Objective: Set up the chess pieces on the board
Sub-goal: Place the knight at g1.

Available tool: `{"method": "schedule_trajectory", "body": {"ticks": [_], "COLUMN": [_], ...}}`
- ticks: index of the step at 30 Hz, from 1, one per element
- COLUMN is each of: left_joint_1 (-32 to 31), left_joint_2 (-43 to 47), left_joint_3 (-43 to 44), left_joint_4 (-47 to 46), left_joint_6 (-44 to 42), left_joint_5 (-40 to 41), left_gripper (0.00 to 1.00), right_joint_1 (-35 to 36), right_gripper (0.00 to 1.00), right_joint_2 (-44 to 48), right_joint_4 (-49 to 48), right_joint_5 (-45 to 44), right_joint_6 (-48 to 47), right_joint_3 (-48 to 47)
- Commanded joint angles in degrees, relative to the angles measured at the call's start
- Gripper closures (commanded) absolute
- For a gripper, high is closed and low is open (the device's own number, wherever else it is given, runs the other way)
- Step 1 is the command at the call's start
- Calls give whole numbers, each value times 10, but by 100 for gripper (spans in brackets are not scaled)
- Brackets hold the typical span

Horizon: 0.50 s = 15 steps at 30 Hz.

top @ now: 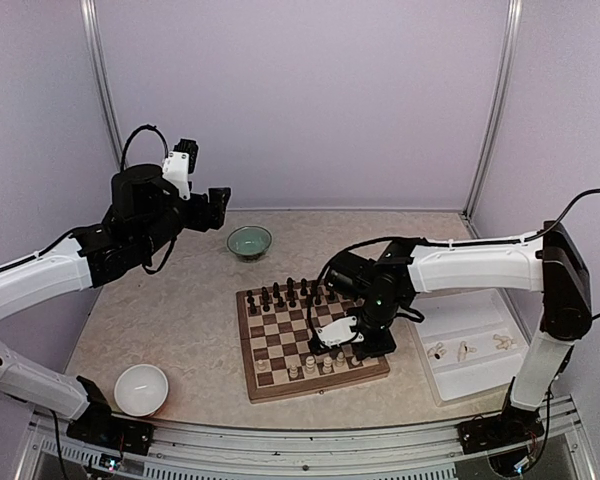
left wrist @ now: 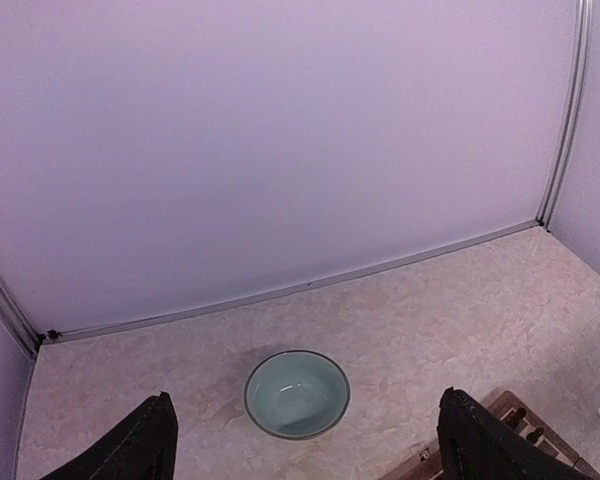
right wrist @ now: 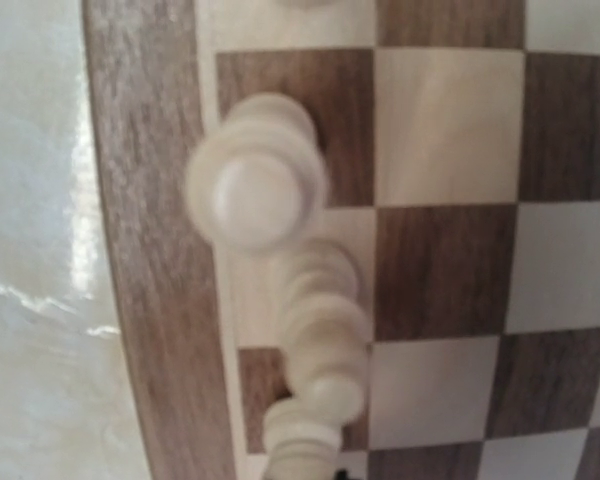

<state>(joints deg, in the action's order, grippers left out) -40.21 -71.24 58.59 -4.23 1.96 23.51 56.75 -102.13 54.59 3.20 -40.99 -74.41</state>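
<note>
This looks like a robot test room in a lab. Plain pale purple walls [top: 300, 100] with metal strips [top: 100, 90] close in a small table [top: 180, 310]. A robot arm on the left [top: 50, 270] and one on the right [top: 470, 265] are bolted to a metal rail [top: 310, 440], with black wires [top: 140, 135] showing.

text: none can be read in any view | labels, brands: none can be made out | numbers, signs: none can be read | note: the right wrist view is blurred
</note>
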Motion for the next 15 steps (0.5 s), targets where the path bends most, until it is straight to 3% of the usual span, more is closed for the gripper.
{"method": "schedule_trajectory", "body": {"ticks": [1,15], "left_joint_1": [1,1], "left_joint_2": [-6,-21], "left_joint_3": [21,28], "left_joint_4": [5,15], "left_joint_6": [3,7], "left_joint_5": [-3,-11], "left_gripper": [11,12], "right_joint_1": [14,17], "right_gripper": [100,80], "right_joint_2": [-14,-15], "right_joint_4": [3,-12], "right_joint_5": [12,-2], "right_joint_6": [4,10], "right_joint_3": [-14,-11]}}
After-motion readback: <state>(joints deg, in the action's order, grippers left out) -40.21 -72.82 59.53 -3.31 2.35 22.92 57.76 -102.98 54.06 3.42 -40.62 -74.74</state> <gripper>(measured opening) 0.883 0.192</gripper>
